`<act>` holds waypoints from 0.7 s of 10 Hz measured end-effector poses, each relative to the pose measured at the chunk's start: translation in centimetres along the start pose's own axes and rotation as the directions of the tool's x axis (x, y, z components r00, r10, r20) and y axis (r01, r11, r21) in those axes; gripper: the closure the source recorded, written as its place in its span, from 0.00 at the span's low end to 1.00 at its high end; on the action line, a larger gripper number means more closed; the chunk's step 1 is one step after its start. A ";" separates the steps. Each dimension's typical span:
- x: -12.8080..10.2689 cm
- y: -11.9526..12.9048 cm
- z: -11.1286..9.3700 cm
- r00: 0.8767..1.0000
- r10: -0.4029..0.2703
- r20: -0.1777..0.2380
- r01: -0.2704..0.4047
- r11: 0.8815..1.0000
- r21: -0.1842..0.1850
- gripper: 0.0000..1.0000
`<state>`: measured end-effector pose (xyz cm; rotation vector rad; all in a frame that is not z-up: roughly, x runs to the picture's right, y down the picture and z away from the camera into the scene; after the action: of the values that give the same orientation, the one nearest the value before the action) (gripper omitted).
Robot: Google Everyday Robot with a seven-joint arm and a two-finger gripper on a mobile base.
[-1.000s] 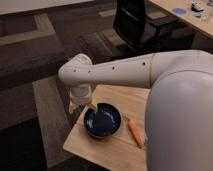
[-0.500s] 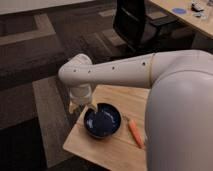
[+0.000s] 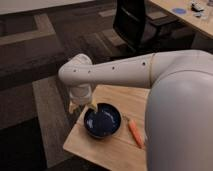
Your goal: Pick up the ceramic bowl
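The ceramic bowl (image 3: pixel 102 121) is a round, glossy dark navy-blue bowl standing on a small wooden table (image 3: pixel 120 150). An orange carrot (image 3: pixel 135 132) lies just to its right. My gripper (image 3: pixel 83 106) hangs from the white arm at the bowl's far left rim. One pale finger (image 3: pixel 93 105) reaches over the rim and the other (image 3: pixel 73 108) sits outside it, left of the bowl. The arm's wrist hides the upper part of the gripper.
My white arm (image 3: pixel 180 95) fills the right side of the view and hides the table's right part. A black office chair (image 3: pixel 132 22) stands behind, next to a long desk (image 3: pixel 192 17) at the top right. Patterned carpet surrounds the table.
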<state>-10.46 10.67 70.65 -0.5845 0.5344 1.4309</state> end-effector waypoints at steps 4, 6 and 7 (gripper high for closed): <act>0.6 0.1 1.5 1.000 0.006 0.000 -0.006 1.000 0.000 0.35; 0.6 0.0 2.5 1.000 0.007 0.005 -0.007 1.000 -0.008 0.35; 0.5 -0.1 2.9 1.000 0.007 0.009 -0.007 1.000 -0.014 0.35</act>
<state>-10.39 12.95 72.50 -0.5877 0.5206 1.4442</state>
